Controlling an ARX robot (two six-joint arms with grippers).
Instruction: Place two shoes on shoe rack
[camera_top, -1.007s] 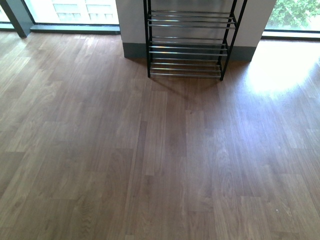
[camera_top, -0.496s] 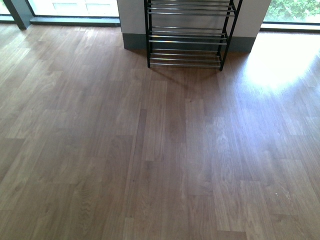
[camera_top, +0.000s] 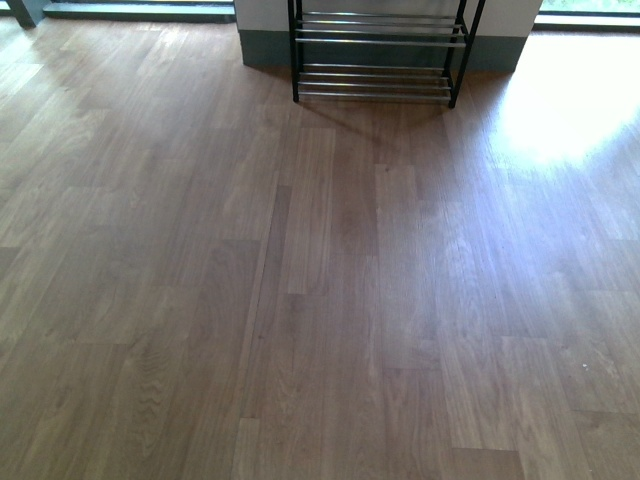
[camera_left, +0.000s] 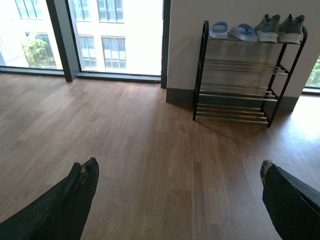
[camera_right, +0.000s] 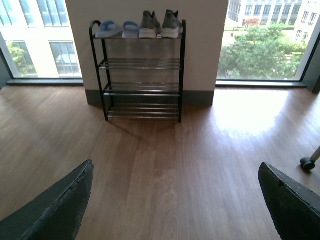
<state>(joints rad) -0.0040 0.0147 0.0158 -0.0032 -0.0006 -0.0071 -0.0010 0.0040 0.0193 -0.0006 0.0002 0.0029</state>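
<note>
Shoes (camera_right: 160, 25) sit atop the rack (camera_right: 141, 75) on wood floor (camera_top: 320, 300); both claws (camera_left: 180, 200) (camera_right: 175, 205) gape empty.

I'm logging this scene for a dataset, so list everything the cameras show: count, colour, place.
Shoe rack: one, black frame with chrome rods, against the wall between the windows.
Sneakers: two, grey with white soles, top shelf, side by side.
Slippers: two, light blue, top shelf beside the sneakers.
Floor: brown wood planks.
Caster wheel: one, dark, at the floor's edge in the right wrist view.
Left end effector: black fingers, open, empty.
Right end effector: black fingers, open, empty.
</note>
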